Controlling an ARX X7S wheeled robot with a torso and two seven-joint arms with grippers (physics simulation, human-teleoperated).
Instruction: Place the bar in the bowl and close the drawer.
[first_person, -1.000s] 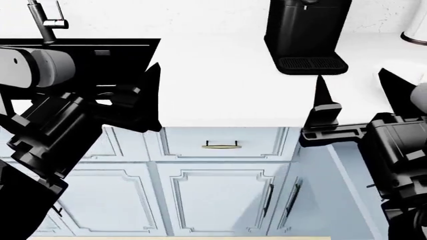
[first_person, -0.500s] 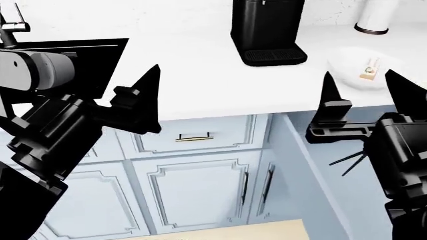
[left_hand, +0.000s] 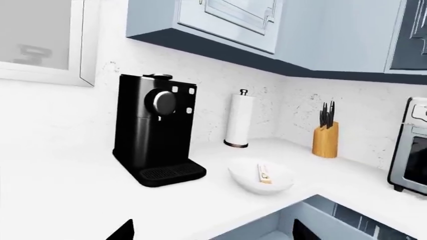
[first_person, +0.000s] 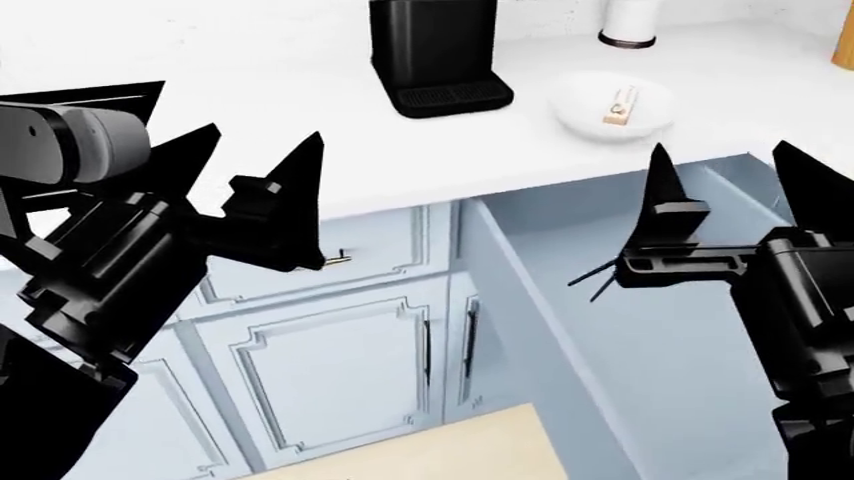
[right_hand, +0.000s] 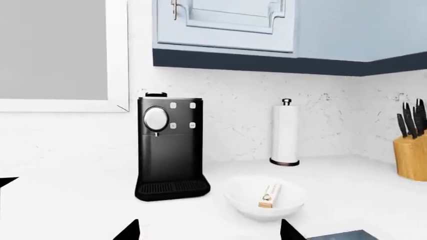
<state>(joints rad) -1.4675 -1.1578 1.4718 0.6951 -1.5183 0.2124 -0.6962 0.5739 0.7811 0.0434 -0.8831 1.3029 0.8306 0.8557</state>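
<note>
While both arms hung in front of the counter (first_person: 400, 150), the left gripper (first_person: 247, 195) stood with its fingers spread wide, holding and touching nothing. The right gripper (first_person: 734, 200) was spread just as wide and likewise empty, hovering above the open drawer (first_person: 641, 330). That drawer stood pulled out from under the counter edge, its pale blue-grey inside bare except for thin black pincers (first_person: 594, 275) lying near the right gripper's inner finger. The bar (first_person: 623, 106) lay inside the white bowl (first_person: 587, 115), tilted against the bowl's wall with its tan end low; both wrist views showed it there too (left_hand: 262, 173) (right_hand: 269, 194). The bowl sat on the counter just beside the black coffee machine (first_person: 434, 55), with a paper towel roll (right_hand: 285, 132) behind it and a knife block (left_hand: 325, 139) farther along the wall. Compared with half a second before, the head view had swung toward the right: the coffee machine and bowl had slid leftward across the picture, and far more of the drawer had come into sight
</note>
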